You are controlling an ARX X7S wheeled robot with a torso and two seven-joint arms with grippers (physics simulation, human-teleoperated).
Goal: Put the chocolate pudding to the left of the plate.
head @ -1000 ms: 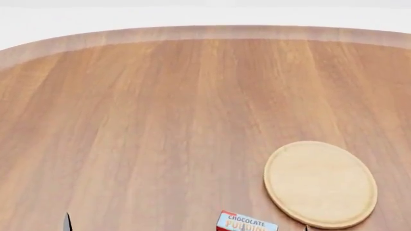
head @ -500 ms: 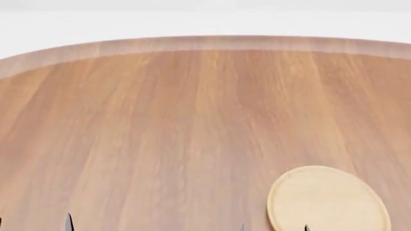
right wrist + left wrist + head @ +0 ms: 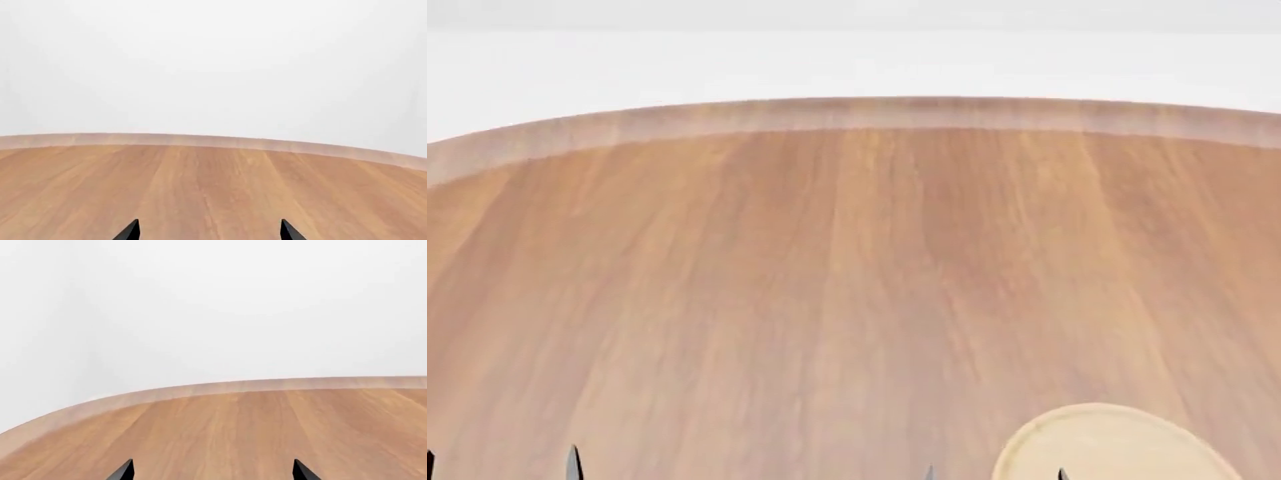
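The plate (image 3: 1108, 445) is a pale tan round disc, partly cut off at the bottom right of the head view. The chocolate pudding is out of view in every frame. My left gripper (image 3: 501, 470) shows only as two dark fingertips at the bottom left edge of the head view; in the left wrist view (image 3: 212, 472) its tips stand wide apart over bare wood with nothing between them. My right gripper (image 3: 994, 474) shows as two dark tips by the plate's left edge; in the right wrist view (image 3: 209, 232) its tips are also wide apart and empty.
A large round wooden table (image 3: 827, 250) fills the head view, with its far rim (image 3: 854, 112) curving against a white background. The rim also shows in the left wrist view (image 3: 200, 389) and the right wrist view (image 3: 200, 141).
The head view has tilted upward: the table's far rim and the plate have slid down the frame, and the chocolate pudding has dropped out of view below the bottom edge.
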